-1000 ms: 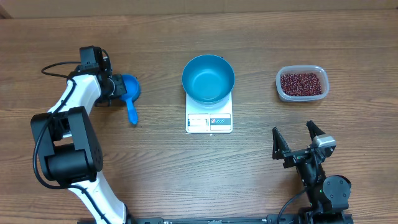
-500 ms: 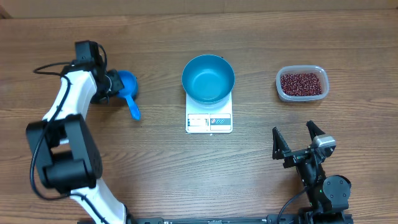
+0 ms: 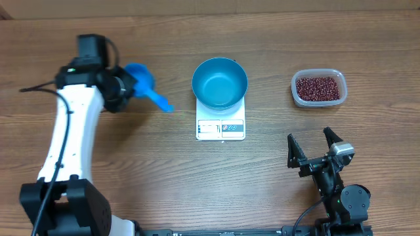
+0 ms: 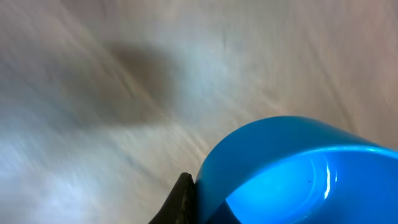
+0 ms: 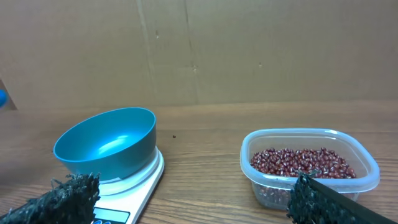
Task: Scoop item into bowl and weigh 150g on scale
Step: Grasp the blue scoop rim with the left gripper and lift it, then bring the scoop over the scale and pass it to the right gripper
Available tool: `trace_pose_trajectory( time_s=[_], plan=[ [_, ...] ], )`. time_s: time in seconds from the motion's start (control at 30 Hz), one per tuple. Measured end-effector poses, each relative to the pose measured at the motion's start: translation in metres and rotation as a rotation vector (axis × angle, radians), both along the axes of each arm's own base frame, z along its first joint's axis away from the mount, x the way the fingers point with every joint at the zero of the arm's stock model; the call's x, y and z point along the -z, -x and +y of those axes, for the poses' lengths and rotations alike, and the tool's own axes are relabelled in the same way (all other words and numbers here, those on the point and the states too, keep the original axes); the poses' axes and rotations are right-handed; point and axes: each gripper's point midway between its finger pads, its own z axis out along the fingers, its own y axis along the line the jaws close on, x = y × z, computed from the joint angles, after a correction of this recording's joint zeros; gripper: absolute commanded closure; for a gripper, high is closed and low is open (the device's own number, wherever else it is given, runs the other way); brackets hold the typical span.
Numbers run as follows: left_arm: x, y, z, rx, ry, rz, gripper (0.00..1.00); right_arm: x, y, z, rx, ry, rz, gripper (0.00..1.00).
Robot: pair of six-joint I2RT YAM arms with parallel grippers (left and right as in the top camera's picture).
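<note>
Scoop (image 3: 147,88): small, blue and empty, over the left half of the desk (image 3: 262,196). It looks lifted clear of the wood, with its handle pointing toward the scale.
Left gripper (image 3: 125,88): clamped on the scoop's cup end rather than its handle (an odd hold, from where I stand). Its wrist view is too blurred to show more.
Right gripper (image 3: 308,139): jaws spread wide and holding nothing, near the front edge on the right.
Beans (image 3: 318,88): all in the clear tub (image 3: 295,94) toward the desk's right edge, well apart from the scoop.
Bowl (image 3: 220,85): bright blue and empty, sitting on the white scale (image 3: 220,129) at the middle of the desk. I cannot read the display.
Stage: by my judgement nothing is scooped yet, and the bowl stands between scoop and tub.
Risk, path: the jutting handle could clip the bowl's rim in passing and shove it off centre, spoiling the reading.
Risk, grip: held by the cup, the scoop may twist when pushed into the beans, and the fingers may block filling.
Risk, tub: it looks light and nothing holds it, so a hard dig could slide or tip it and scatter beans.
</note>
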Motion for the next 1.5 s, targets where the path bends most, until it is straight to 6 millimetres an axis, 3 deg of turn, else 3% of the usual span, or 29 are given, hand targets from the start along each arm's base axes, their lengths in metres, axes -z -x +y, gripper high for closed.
trace_pose_trajectory(
  time_s=[0.2,0.57,0.77,1.07,1.27,1.5],
  plan=[
    [0.004,0.017,-0.066,-0.048,0.067,0.071,0.96,0.000,0.000,0.000,0.000,0.000,0.000,0.00],
    [0.005,0.037,-0.133,-0.149,0.070,0.088,0.96,0.000,0.000,0.000,0.001,0.000,-0.001,0.00],
    [0.005,0.038,-0.135,-0.179,0.049,0.075,0.96,-0.003,0.003,0.012,-0.069,-0.110,0.015,0.00],
    [0.004,0.036,-0.129,-0.239,0.033,0.063,0.96,-0.033,0.016,0.039,-0.257,-0.316,-0.026,0.00],
    [0.003,0.033,-0.128,-0.266,0.040,0.050,0.96,-0.034,0.024,0.055,-0.359,-0.366,0.037,0.00],
    [0.003,0.032,-0.128,-0.270,0.044,0.047,0.95,-0.071,0.015,0.069,-0.425,-0.384,0.181,0.00]
  ],
)
